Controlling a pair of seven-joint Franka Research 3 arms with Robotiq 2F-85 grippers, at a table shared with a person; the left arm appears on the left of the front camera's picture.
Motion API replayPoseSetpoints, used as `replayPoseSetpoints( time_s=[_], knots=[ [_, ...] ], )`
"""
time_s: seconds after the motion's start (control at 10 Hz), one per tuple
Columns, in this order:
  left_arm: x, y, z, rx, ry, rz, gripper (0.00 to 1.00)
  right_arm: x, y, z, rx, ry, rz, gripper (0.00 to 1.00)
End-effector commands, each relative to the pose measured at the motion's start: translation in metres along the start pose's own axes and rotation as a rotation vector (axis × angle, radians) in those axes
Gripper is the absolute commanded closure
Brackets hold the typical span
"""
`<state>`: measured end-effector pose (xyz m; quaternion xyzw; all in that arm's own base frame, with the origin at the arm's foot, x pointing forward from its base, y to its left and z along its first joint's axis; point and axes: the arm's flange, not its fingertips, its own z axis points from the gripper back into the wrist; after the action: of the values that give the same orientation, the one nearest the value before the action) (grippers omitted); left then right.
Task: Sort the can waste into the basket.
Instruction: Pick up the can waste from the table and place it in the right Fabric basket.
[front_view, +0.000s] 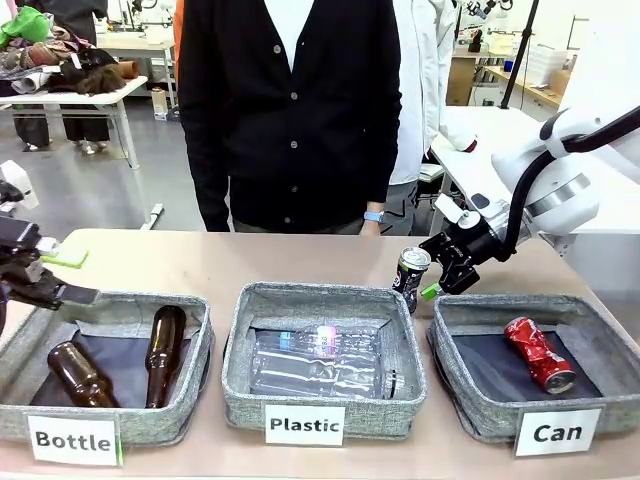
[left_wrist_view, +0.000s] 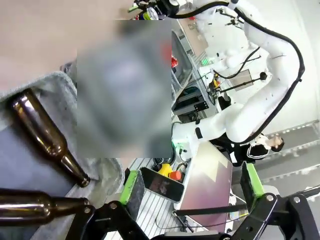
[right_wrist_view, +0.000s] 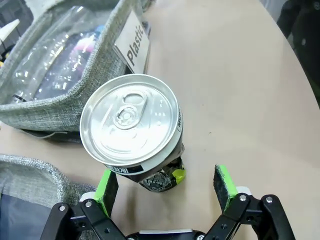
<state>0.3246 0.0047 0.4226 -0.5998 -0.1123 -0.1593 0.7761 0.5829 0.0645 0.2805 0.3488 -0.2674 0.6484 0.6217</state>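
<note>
Black can (front_view: 410, 276) upright on table in the gap between Plastic basket (front_view: 322, 415) and Can basket (front_view: 470, 415), long axis vertical. Right gripper (front_view: 436, 283) just beside it, jaws spread, can nearer one pad. Red can (front_view: 539, 354) already binned. Left gripper (left_wrist_view: 190, 187) far off, open

Front camera faces person across table (front_view: 200, 262), right wrist close above black can (right_wrist_view: 132, 131)
</note>
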Motion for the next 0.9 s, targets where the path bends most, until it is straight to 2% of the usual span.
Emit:
replayPoseSetpoints(
  time_s=[0.0,0.7,0.8],
  knots=[
    [-0.007,-0.001,0.01,-0.015,0.01,0.003,0.0,0.002,-0.006,-0.005,0.045,-0.005,0.04,0.0],
    [-0.007,-0.001,0.01,-0.015,0.01,0.003,0.0,0.007,-0.014,-0.017,0.092,-0.065,0.012,0.0],
    [-0.007,-0.001,0.01,-0.015,0.01,0.003,0.0,0.006,-0.013,-0.016,0.101,-0.079,0.03,0.36]
  ],
)
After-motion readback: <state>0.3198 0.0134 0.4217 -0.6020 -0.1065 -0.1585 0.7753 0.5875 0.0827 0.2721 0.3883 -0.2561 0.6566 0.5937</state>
